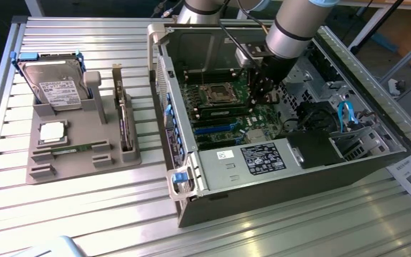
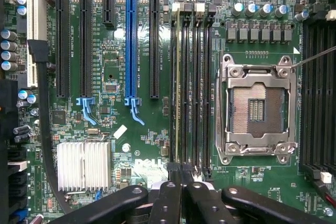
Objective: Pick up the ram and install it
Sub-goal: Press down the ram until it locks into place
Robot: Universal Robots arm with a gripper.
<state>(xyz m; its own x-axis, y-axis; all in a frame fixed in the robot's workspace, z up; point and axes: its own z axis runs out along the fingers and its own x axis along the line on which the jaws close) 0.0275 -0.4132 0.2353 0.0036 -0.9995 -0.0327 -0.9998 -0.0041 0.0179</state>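
The ram point(image 2: 177, 93), a thin green stick seen edge-on, stands seated in one of the black memory slots point(image 2: 195, 87) beside the empty CPU socket point(image 2: 255, 109). My gripper point(image 2: 181, 176) is shut with nothing between its fingers. Its tips hang over the near end of that same slot, and I cannot tell whether they touch the stick. In the exterior view the gripper point(image 1: 263, 95) reaches down into the open computer case, over the motherboard's memory slots point(image 1: 223, 111) next to the socket.
A grey tray point(image 1: 84, 160) on the exterior view's left holds a hard drive point(image 1: 57, 85), a silver CPU chip point(image 1: 52, 132), an upright expansion card point(image 1: 123, 118) and a thin green strip point(image 1: 71, 149). Case walls point(image 1: 164, 101), blue cables point(image 1: 344, 115) and a power supply point(image 1: 263, 158) surround the gripper.
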